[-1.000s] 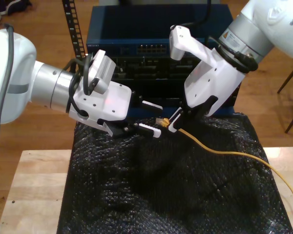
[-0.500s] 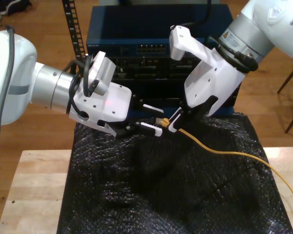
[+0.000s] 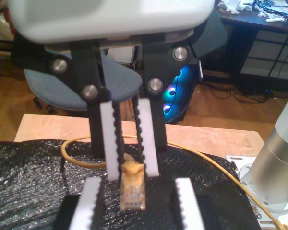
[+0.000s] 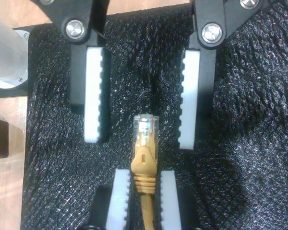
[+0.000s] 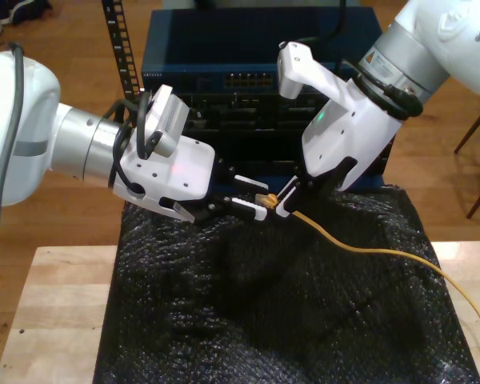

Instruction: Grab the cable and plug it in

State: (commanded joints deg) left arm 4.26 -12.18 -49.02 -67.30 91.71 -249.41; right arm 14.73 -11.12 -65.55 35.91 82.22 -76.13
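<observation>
Now jaws of my second gripper (image 4: 143, 184) tight on the cable (image 4: 145, 143).

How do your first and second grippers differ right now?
Jaws: my first gripper is open, holding nothing; my second gripper is shut on the cable just behind its plug.
Pose: my first gripper reaches in nearly level from the exterior view's left; my second gripper angles down from the exterior view's right.
Shared: white toothed pads, facing tip to tip over the black sheet, the plug between my first gripper's open jaws.
</observation>
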